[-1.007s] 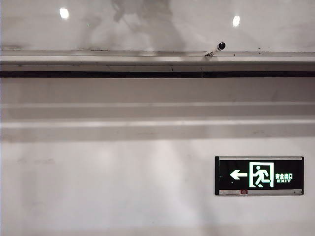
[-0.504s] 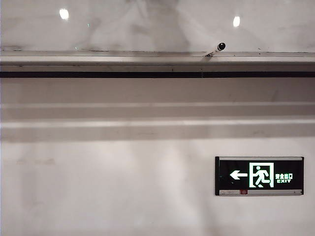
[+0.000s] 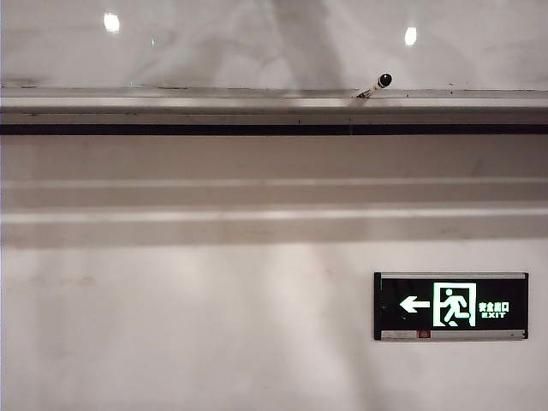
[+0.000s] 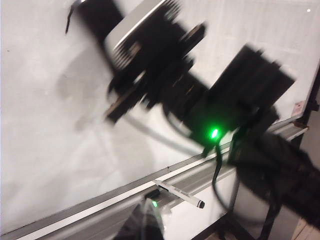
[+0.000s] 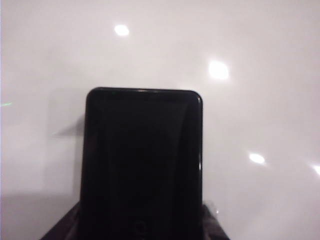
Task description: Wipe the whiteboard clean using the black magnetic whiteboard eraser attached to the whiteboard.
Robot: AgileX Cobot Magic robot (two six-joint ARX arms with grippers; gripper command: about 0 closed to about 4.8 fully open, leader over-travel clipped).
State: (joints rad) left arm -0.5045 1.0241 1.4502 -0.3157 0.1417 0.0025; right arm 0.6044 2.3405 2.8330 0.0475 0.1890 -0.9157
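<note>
Because the right gripper (image 5: 142, 227) shows only dark finger bases either side of its load, the grip is judged rather than seen: the jaws appear to pinch the black rounded-rectangular magnetic whiteboard eraser (image 5: 142, 160) at its near end.

- Position: the eraser stands up out of the jaws, centred between them, broad face towards the wide glossy white whiteboard (image 5: 260, 60); whether its pad touches the panel cannot be told.
- Right arm: in the left wrist view it crosses the board as a blurred black mass, above the silver metal ledge (image 4: 100, 207).
- Left gripper (image 4: 145, 225): a dim dark shape below the ledge, jaws pressed together, holding nothing, well apart from the eraser.

Hazards, as judged:
- The magnet may drag on the panel and twist the eraser in a pinch placed so low on it, so that it tilts or slips free.
- A tilted pad would wipe with one edge only and leave the faint grey smudges.
- A low stroke could strike the white black-capped marker (image 4: 180, 192) lying on the ledge and knock it off.
</note>
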